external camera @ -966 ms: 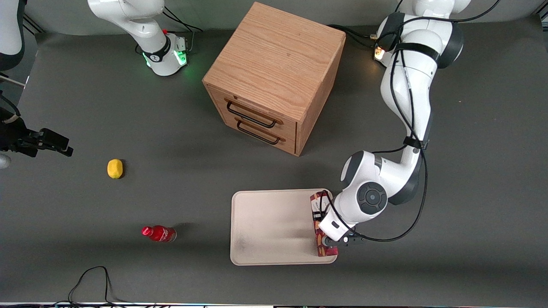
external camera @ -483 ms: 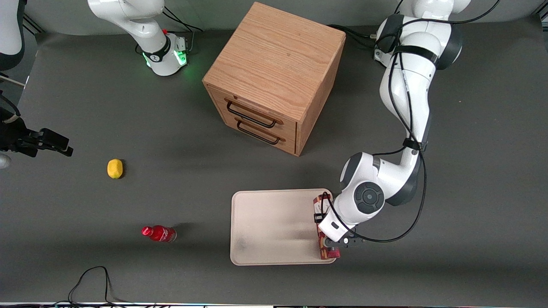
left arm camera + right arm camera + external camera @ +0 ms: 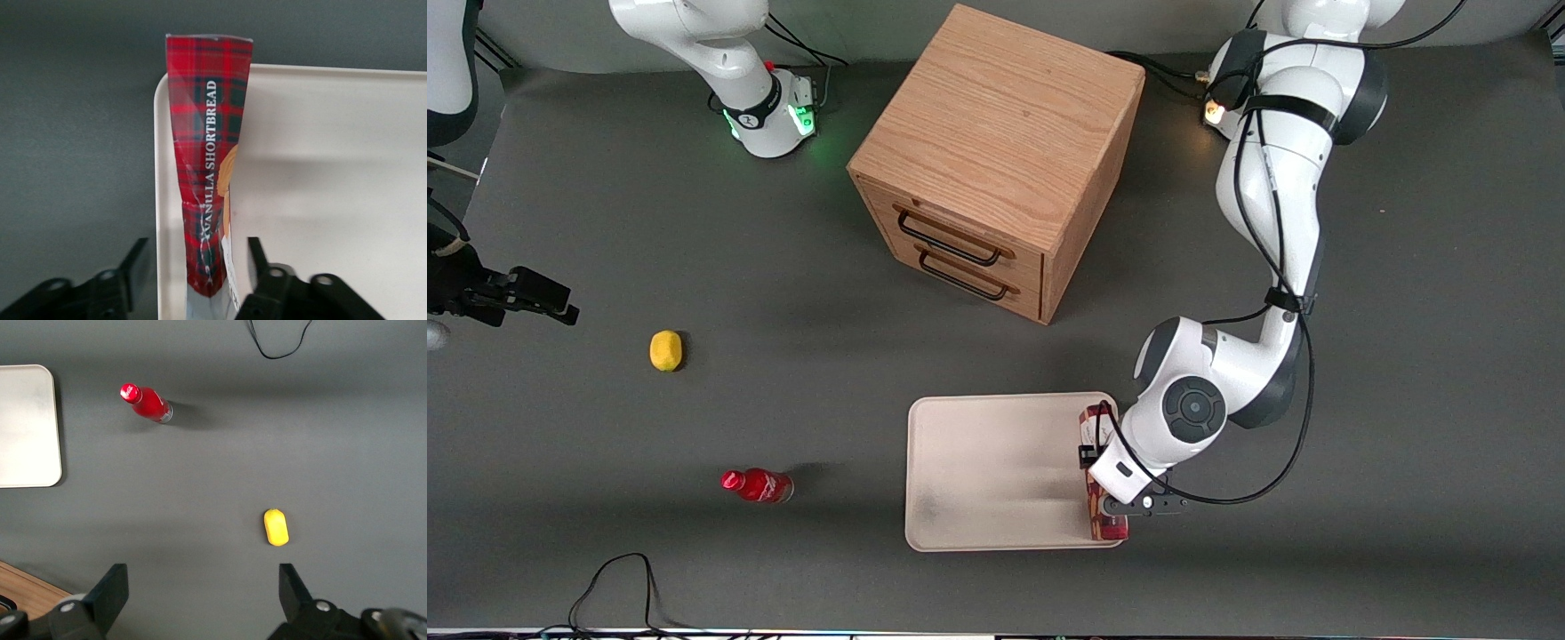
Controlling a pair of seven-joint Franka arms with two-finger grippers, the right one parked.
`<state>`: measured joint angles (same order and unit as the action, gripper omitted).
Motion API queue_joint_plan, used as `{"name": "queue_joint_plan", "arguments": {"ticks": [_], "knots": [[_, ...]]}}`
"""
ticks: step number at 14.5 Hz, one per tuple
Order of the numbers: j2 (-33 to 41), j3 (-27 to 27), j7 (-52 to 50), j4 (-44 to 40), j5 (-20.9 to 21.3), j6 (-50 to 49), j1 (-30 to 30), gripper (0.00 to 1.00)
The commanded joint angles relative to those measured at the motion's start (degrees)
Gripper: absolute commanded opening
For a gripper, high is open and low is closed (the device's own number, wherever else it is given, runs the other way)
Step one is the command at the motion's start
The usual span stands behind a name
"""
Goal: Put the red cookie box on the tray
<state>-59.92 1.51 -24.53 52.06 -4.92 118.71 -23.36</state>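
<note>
The red cookie box (image 3: 1093,424), tartan-patterned, lies along the edge of the cream tray (image 3: 987,471) that faces the working arm's end of the table. Part of its middle is hidden under the wrist in the front view. In the left wrist view the box (image 3: 207,167) rests lengthwise on the tray (image 3: 320,200) just inside the rim. My gripper (image 3: 197,244) straddles the box's near end and is open. Its black fingers (image 3: 137,263) stand apart from the box on both sides. The same gripper (image 3: 1112,487) hangs low over the box.
A wooden drawer cabinet (image 3: 996,160) stands farther from the front camera than the tray. A small red bottle (image 3: 758,485) and a yellow lemon (image 3: 665,350) lie toward the parked arm's end. A black cable (image 3: 618,578) loops near the table's front edge.
The box has shifted slightly toward the working arm's end and settled flatter along the tray's edge. The wrist moved only a little with it.
</note>
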Motion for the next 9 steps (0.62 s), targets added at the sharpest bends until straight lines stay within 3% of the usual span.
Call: {"name": "queue_joint_plan", "arguments": {"ticks": [1,6,9], "knots": [[3.66,-0.45,0.35,1.03,1.05,-5.75,0.42,1.0],[13.4,-0.71,7.47,4.61,1.14,-19.91,4.81,1.0],[27.71,-0.8,10.7,22.24,1.23,-18.79,8.5,1.0]]}}
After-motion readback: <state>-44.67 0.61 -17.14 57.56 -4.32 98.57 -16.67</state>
